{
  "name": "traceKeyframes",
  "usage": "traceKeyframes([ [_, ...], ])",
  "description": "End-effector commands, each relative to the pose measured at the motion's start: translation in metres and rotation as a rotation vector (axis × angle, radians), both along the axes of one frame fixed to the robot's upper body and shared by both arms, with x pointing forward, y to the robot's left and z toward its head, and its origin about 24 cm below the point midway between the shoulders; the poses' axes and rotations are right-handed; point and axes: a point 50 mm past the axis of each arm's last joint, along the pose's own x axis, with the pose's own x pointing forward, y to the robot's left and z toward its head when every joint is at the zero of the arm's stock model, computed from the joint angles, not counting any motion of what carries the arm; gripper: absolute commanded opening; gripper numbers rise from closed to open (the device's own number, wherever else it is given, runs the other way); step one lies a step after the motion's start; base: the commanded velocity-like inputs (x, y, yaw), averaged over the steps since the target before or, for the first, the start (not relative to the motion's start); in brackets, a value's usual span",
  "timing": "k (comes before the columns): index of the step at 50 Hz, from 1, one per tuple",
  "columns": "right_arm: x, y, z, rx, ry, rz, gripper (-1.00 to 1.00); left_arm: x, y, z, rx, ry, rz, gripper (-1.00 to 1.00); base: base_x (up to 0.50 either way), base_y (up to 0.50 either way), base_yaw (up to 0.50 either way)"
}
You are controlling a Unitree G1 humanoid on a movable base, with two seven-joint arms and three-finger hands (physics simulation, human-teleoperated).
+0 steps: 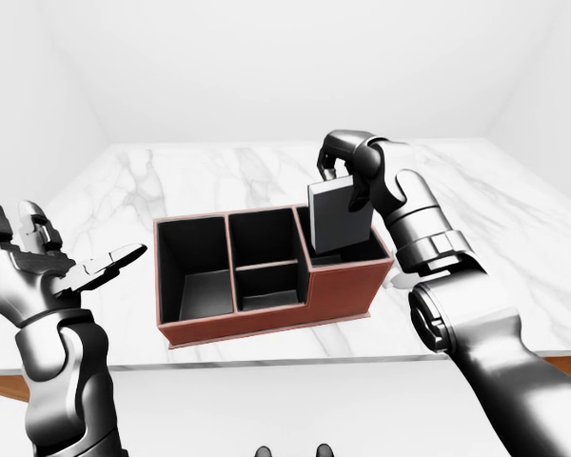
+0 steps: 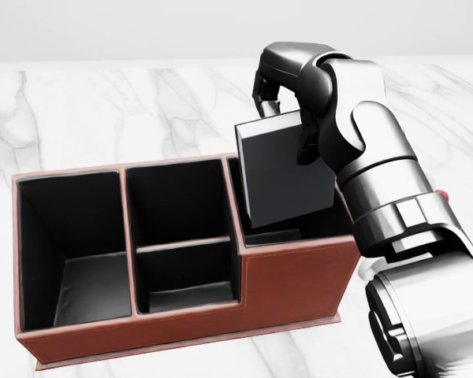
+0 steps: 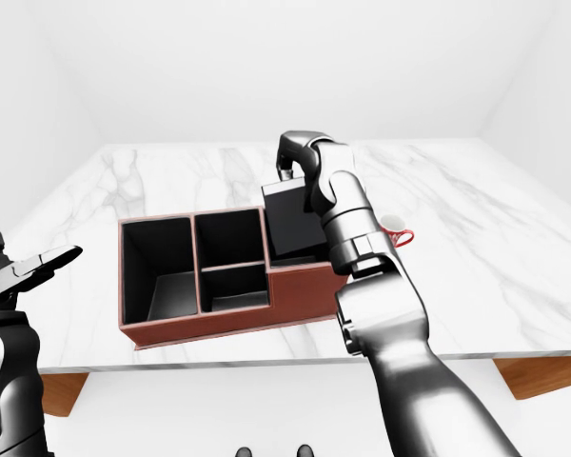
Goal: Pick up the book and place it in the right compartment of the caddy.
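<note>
While the right hand (image 2: 288, 94) grips the book (image 2: 288, 177) by its top edge, fingers curled over and clamped on it, the dark slab hangs tilted above the right compartment of the caddy (image 2: 299, 272), lower corner seemingly dipping just inside the rim. Step in hand, by my reading: lowering and placing, the pickup being done. Caddy sits on the marble table (image 1: 219, 171), brown outside, black within; a tall compartment at head view's left, two smaller ones in the middle, the higher-walled right one under the book. Left hand (image 1: 38, 262) raised well apart at left-eye view's left, fingers spread, holding nothing. A small red-and-white thing (image 3: 397, 230) shows just beyond the right forearm in right-eye view; too little visible to name. Next move likely calls for straightening the book so its bottom edge clears the divider wall, easing it down between divider and outer wall, then letting go. Risk: corner catching on the divider.
</note>
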Motion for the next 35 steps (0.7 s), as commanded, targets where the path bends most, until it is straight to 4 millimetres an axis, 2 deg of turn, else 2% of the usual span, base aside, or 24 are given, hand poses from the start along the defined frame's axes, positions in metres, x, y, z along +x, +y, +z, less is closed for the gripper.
traceKeyframes([
  [1, 0.0, -0.004, 0.0, -0.01, -0.016, -0.016, -1.0, 0.0, 0.0, -0.001, -0.001, 0.003, 0.0, 1.0, 0.0, 0.0, 0.0],
  [35, 0.004, -0.011, -0.05, 0.018, 0.078, -0.064, -1.0, 0.0, 0.0, 0.001, 0.0, -0.003, 0.002, 1.0, 0.0, 0.0, 0.0],
])
